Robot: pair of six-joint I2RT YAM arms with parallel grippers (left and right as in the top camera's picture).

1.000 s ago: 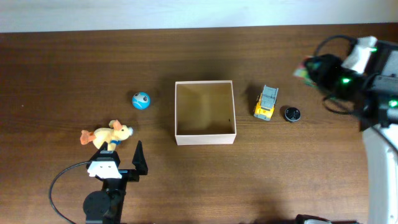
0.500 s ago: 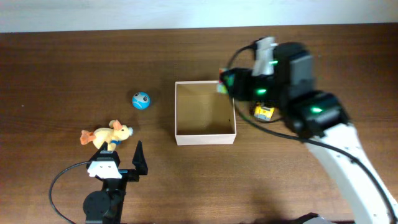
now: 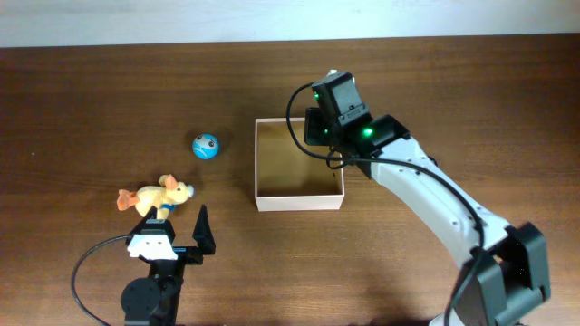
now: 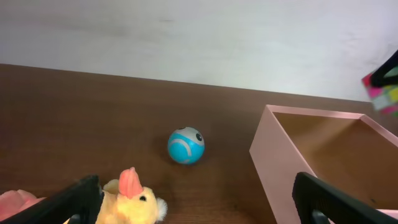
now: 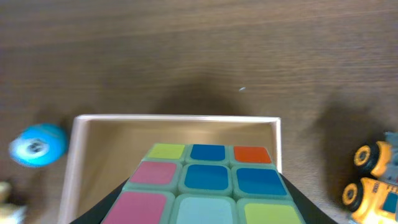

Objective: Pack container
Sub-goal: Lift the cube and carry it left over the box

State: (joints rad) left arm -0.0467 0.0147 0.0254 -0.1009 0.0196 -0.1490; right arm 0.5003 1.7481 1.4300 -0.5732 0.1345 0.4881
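Observation:
The container (image 3: 299, 196), a square white box with a tan inside, stands mid-table; it also shows in the left wrist view (image 4: 273, 149) and the right wrist view (image 5: 177, 118). My right gripper (image 3: 319, 127) hovers over the box's back right corner, shut on a multicoloured puzzle cube (image 5: 208, 186), whose edge shows in the left wrist view (image 4: 385, 93). The arm hides the cube from overhead. My left gripper (image 3: 174, 222) is open and empty near the front left, just in front of a yellow plush duck (image 3: 156, 196), which lies by its left finger (image 4: 134, 199).
A blue ball (image 3: 206, 146) lies left of the box, also in the left wrist view (image 4: 186, 145) and right wrist view (image 5: 37, 144). A yellow toy truck (image 5: 376, 180) stands right of the box, hidden overhead by the right arm.
My right arm has swung in from the far right with the cube and now hangs over the box's back right corner. The left arm, duck and ball have not moved.

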